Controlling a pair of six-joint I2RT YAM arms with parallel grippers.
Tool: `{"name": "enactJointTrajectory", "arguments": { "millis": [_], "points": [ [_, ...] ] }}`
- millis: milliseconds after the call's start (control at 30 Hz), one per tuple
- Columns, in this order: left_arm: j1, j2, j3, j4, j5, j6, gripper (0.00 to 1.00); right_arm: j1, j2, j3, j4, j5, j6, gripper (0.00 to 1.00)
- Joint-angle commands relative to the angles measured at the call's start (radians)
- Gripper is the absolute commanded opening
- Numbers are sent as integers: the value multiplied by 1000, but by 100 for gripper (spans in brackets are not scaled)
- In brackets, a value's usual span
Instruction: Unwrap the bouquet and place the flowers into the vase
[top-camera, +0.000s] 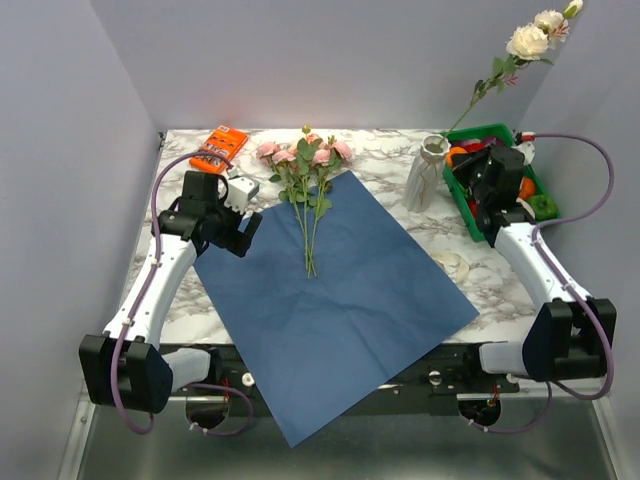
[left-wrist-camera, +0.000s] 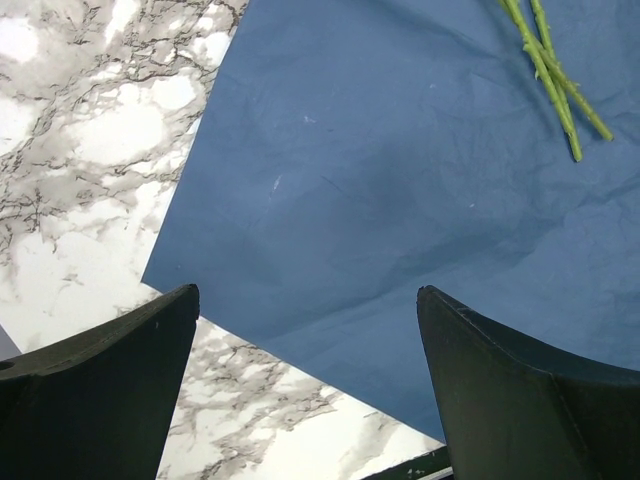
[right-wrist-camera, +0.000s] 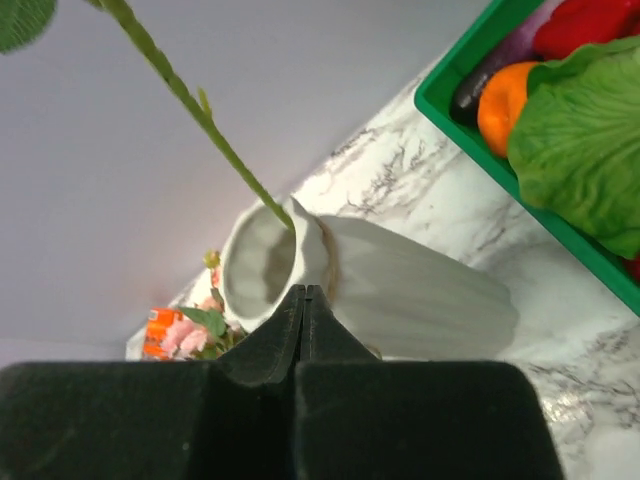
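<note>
The blue paper (top-camera: 340, 290) lies unwrapped and flat on the marble table. Several pink flowers (top-camera: 305, 160) lie on its far edge, their stems (left-wrist-camera: 555, 80) pointing toward me. The whitish vase (top-camera: 425, 175) stands to the right of the paper and holds one long stem with cream blooms (top-camera: 530, 40). My left gripper (top-camera: 243, 232) hovers open over the paper's left edge (left-wrist-camera: 400, 180), nothing between its fingers (left-wrist-camera: 120, 380). My right gripper (right-wrist-camera: 305, 290) is shut on nothing, its tips just in front of the vase's rim (right-wrist-camera: 290, 255); whether they touch it I cannot tell.
A green tray (top-camera: 465, 205) of toy vegetables sits right of the vase, under my right arm. An orange packet (top-camera: 220, 147) lies at the far left. A cream ribbon (top-camera: 452, 265) lies on the table near the paper's right corner. The paper overhangs the near edge.
</note>
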Motion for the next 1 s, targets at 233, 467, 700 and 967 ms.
{"name": "enactJointTrajectory", "arguments": {
  "millis": [233, 467, 700, 967],
  "points": [
    [6, 3, 71, -25, 43, -48, 99, 467, 58, 224, -283, 119, -298, 46],
    [18, 4, 101, -51, 67, -73, 99, 586, 583, 823, -852, 202, -249, 57],
    [22, -23, 98, -57, 58, -47, 99, 623, 910, 1160, -1147, 242, -196, 58],
    [24, -28, 103, -56, 90, -56, 99, 629, 990, 1207, -1182, 191, -157, 53]
  ]
}}
